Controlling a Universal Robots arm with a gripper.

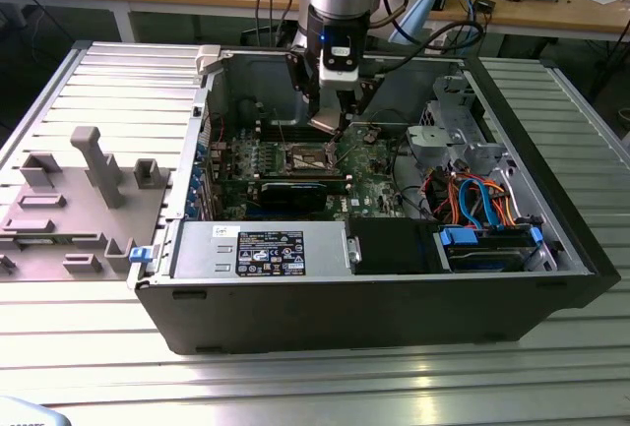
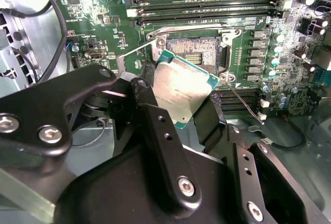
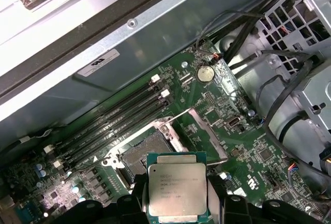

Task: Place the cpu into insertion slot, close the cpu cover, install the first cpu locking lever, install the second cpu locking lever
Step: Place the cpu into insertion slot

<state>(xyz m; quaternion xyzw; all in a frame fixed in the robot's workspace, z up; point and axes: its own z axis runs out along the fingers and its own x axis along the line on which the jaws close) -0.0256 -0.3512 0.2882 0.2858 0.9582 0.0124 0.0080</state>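
Here, the silvery, green-edged cpu (image 3: 177,190) sits clamped in the pincer (image 3: 178,206).

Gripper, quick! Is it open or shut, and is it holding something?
The gripper: fingers closed on the cpu, which is not yet in the insertion slot.

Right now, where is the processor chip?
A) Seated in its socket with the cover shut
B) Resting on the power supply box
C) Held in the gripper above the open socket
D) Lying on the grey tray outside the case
C: in both wrist views the chip sits clamped in the gripper, and the socket lies bare on the board beyond it.
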